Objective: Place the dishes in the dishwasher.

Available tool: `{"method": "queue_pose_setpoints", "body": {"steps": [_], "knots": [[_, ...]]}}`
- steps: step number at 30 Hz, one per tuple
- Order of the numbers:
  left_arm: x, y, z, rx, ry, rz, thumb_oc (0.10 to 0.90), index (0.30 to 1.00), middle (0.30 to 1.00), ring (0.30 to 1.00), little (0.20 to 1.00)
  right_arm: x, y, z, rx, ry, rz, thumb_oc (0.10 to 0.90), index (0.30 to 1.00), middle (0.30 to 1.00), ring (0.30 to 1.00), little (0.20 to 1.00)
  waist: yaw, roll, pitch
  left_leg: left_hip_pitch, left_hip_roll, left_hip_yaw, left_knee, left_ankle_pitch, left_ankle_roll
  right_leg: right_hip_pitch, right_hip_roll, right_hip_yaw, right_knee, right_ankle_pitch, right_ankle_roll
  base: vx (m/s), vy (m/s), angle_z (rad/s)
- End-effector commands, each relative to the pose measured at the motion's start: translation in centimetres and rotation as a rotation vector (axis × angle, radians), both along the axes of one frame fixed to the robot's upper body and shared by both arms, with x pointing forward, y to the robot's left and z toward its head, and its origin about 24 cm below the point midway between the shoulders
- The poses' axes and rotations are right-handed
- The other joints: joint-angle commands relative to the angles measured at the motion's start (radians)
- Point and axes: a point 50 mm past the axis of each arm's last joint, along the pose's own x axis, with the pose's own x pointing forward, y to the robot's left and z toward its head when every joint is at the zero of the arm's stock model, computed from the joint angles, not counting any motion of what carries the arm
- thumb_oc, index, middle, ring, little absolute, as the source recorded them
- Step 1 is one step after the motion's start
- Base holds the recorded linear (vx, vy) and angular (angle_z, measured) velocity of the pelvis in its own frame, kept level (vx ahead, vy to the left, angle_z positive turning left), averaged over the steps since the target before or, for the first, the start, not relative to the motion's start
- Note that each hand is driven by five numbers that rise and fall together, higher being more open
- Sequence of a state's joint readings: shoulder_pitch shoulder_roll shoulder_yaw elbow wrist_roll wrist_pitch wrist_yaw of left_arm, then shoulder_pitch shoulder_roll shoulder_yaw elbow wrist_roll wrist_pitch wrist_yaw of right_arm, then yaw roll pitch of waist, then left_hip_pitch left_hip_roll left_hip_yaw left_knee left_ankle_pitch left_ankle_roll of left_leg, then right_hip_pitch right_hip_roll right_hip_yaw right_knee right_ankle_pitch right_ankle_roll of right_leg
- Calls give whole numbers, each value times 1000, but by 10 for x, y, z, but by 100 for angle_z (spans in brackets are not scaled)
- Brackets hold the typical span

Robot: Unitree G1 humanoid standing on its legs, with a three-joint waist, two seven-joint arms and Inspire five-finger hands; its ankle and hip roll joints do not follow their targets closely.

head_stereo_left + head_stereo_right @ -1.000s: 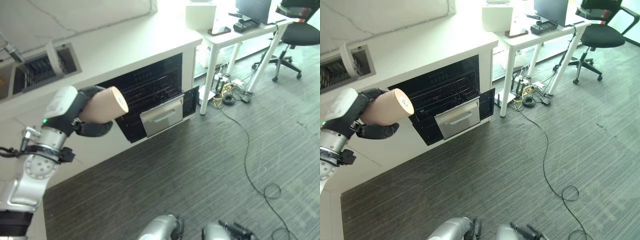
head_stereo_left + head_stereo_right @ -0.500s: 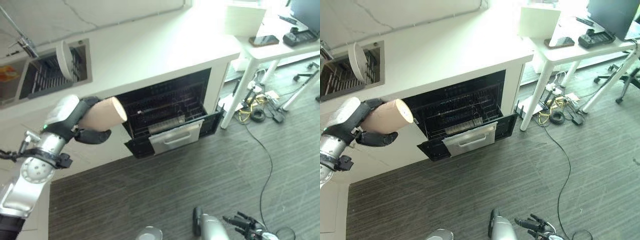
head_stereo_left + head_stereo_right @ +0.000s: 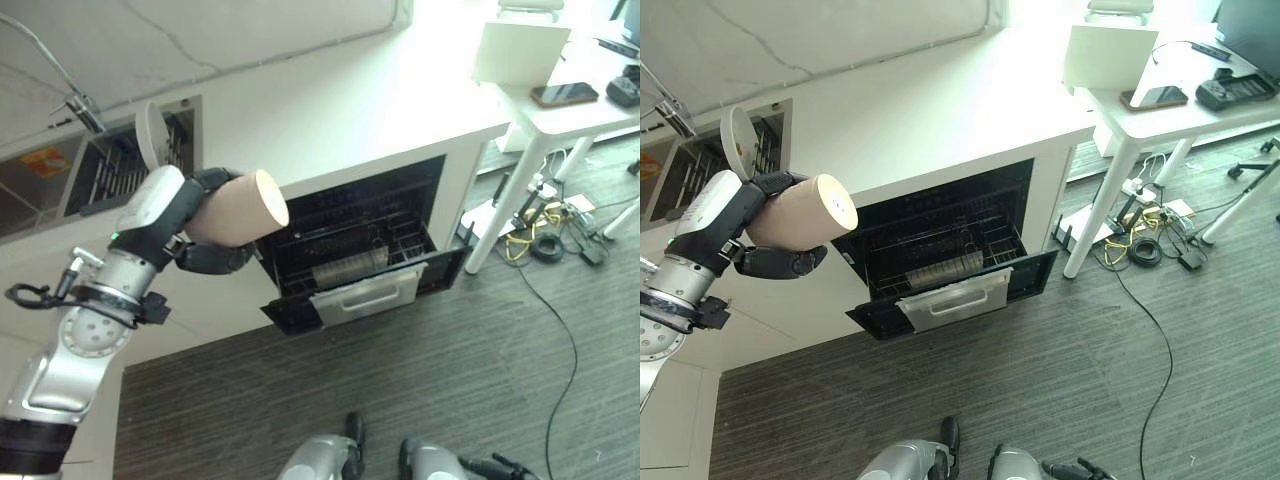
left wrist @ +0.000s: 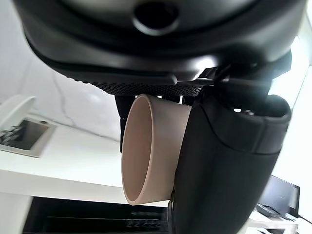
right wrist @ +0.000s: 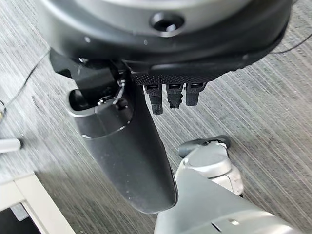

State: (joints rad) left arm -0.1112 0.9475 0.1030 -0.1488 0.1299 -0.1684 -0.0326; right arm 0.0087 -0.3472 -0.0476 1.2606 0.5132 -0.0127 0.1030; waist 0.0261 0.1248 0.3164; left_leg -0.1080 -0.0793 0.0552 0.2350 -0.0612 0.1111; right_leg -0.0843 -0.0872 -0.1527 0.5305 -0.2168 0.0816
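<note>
1. Left hand point(image 3: 170, 225) is raised in front of the white counter surface point(image 3: 330, 95), its fingers point(image 3: 215, 260) and thumb curled round a beige cup point(image 3: 238, 208).
2. The cup lies on its side in the grip, closed base turned toward the dishwasher point(image 3: 350, 245). In the left wrist view the cup point(image 4: 151, 148) sits between the thumb and the row of fingers, pale rim showing.
3. The cup is held in the air, beside the upper left corner of the dishwasher opening and apart from the racks.
4. The dishwasher is built in under the counter surface. Its door point(image 3: 370, 295) hangs open and down, a silver-fronted panel point(image 3: 950, 298) on the pulled-out part. Dark wire racks point(image 3: 940, 235) show inside; the lower rack seems to hold something ribbed and pale, too small to tell what.
5. A sink point(image 3: 115, 170) is set into the counter behind the left hand, with a white plate point(image 3: 150, 130) standing on edge in a dish rack and a tap point(image 3: 80, 105) at its far side.
6. Right hand point(image 5: 122, 141) shows in the right wrist view over the dark striped floor point(image 5: 263, 112); its fingers point(image 5: 170, 95) are bent inward at the tips, thumb extended, holding nothing.
7. To the right of the counter stands a white table point(image 3: 560, 105) carrying a white box point(image 3: 520, 50) and a phone point(image 3: 565, 93). Cables and a power strip point(image 3: 545, 225) lie on the floor beneath it.
</note>
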Motion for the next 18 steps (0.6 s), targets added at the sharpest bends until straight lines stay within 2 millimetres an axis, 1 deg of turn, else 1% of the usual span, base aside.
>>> {"method": "queue_pose_setpoints", "body": {"steps": [1,2,4,5,6,7,8,9,10,12,13,14,15,16,17,18], "knots": [[-5,0,73,5,-319,11,400,300,300,300,300,26,2,7,-17,-125,18,800,900,900,900,900,-26,8,-21,50,-1,-74,65,-145,-36,-17,11,22,98,131,52,97,-104,73],[-4,0,74,-2,-322,5,400,300,300,300,300,25,2,7,-16,-134,23,800,900,900,900,900,-30,4,-22,56,-4,-81,65,-150,-33,-25,-18,16,56,135,44,127,-162,82],[-3,0,79,2,-328,3,400,300,300,300,300,26,2,8,-24,-138,43,800,900,900,900,900,-33,1,-25,68,2,-90,65,-165,-42,-23,-69,11,-89,153,42,167,-241,74],[-2,-1,81,9,-328,3,400,300,300,300,300,26,2,8,-26,-138,43,800,900,900,900,900,-36,0,-25,77,4,-103,65,-177,-46,-15,-77,15,-161,164,46,242,-423,47],[-2,-1,86,17,-330,7,400,300,300,300,300,29,-1,9,-26,-137,35,800,900,900,900,900,-40,-20,-21,98,-2,-123,65,-208,-58,-43,-120,54,-230,170,67,300,-507,24],[-1,1,90,19,-330,12,400,300,300,300,300,31,-2,9,-22,-131,37,800,900,900,900,900,-40,-39,-25,109,-8,-138,65,-233,-64,-83,-151,113,-230,183,93,306,-519,26],[0,2,93,19,-329,14,400,300,300,300,300,30,-2,9,-18,-127,41,800,900,900,900,900,-38,-44,-30,112,-7,-147,65,-245,-68,-97,-159,147,-230,187,105,354,-530,51],[-1,6,101,16,-327,14,400,300,300,300,300,30,-1,9,-8,-121,43,800,900,900,900,900,-35,-46,-41,115,9,-172,65,-252,-80,-90,-158,202,-230,178,119,420,-667,59],[-4,12,107,12,-322,10,400,300,300,300,300,29,0,7,4,-118,37,800,900,900,900,900,-25,-44,-53,115,43,-202,65,-242,-100,-57,-138,216,-230,136,131,415,-701,74],[-9,18,110,8,-316,23,400,300,300,300,300,28,3,6,7,-107,59,800,900,900,900,900,-9,-52,-60,115,85,-201,65,-229,-123,-28,-137,179,-230,102,127,302,-576,82],[-14,22,112,14,-314,44,400,300,300,300,300,28,2,7,-3,-86,100,800,900,900,900,900,1,-59,-63,121,123,-191,65,-218,-142,-13,-138,145,-230,86,117,236,-497,63],[-16,24,111,17,-316,52,400,300,300,300,300,28,1,7,-12,-76,125,800,900,900,900,900,0,-60,-63,126,143,-183,65,-213,-151,-8,-135,127,-230,81,111,211,-489,16],[-19,24,112,14,-320,50,400,300,300,300,300,29,-2,8,-34,-66,160,800,900,900,900,900,5,-61,-61,120,177,-160,65,-191,-165,1,-132,101,-230,70,98,121,-315,3],[-20,25,113,12,-322,50,400,300,300,300,300,29,-3,9,-44,-65,167,800,900,900,900,900,4,-61,-59,115,189,-154,65,-180,-172,5,-128,93,-230,65,91,115,-334,7],[-22,24,113,12,-326,43,400,300,300,300,300,30,-6,10,-56,-69,166,800,900,900,900,900,7,-62,-55,98,212,-140,65,-143,-182,15,-120,81,-230,53,79,73,-342,20],[-25,22,116,12,-333,25,400,300,300,300,300,29,-11,12,-63,-86,138,800,900,900,900,900,12,-63,-48,79,240,-108,65,-93,-191,25,-107,55,-230,40,64,50,-401,28]]}}
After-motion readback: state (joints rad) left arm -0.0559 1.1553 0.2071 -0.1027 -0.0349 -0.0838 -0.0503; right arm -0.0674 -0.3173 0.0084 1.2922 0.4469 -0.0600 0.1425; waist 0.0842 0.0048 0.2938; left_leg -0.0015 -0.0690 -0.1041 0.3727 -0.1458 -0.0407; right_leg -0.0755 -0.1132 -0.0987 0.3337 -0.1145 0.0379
